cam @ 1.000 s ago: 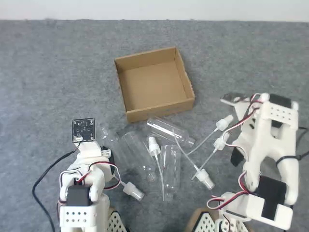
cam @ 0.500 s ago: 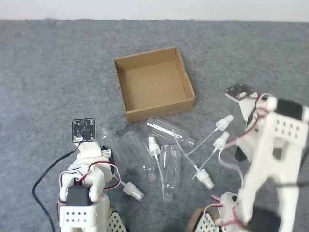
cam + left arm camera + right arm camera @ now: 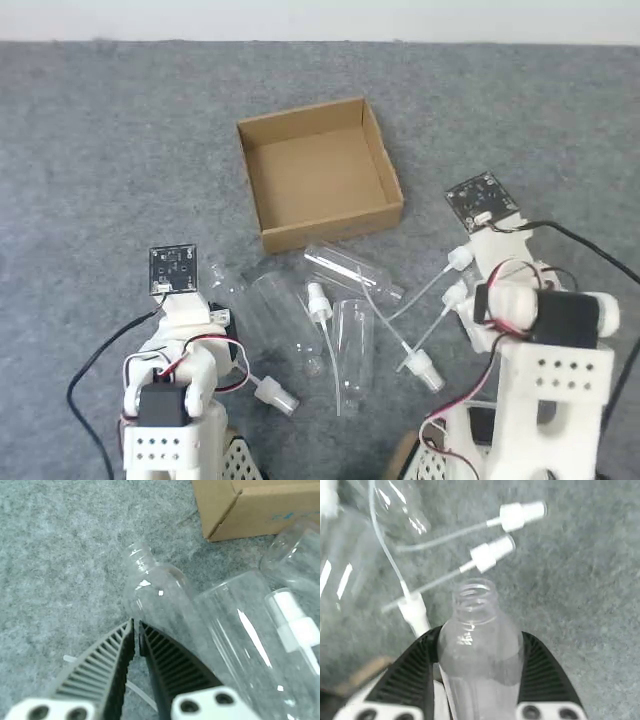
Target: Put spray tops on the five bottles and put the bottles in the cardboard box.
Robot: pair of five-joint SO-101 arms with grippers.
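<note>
held bottle [image 3: 479, 630]: clear, neck bare with no spray top on it, up off the carpet [image 3: 120, 130], clamped in the right gripper [image 3: 477, 647].
right gripper: both fingers closed around the held bottle's body, neck sticking out past the tips.
spray tops [image 3: 458, 293]: five white ones, long tubes, all lying loose on the carpet; two lie side by side just beyond the held bottle's neck.
loose bottles [image 3: 355, 345]: four, clear, on their sides between the arms, just in front of the box.
left gripper [image 3: 136, 627]: fingers pressed together with nothing between; tips just beside the leftmost bottle [image 3: 155, 595], which has a threaded neck.
cardboard box [image 3: 335, 225]: open top, upright, beyond the loose bottles.
</note>
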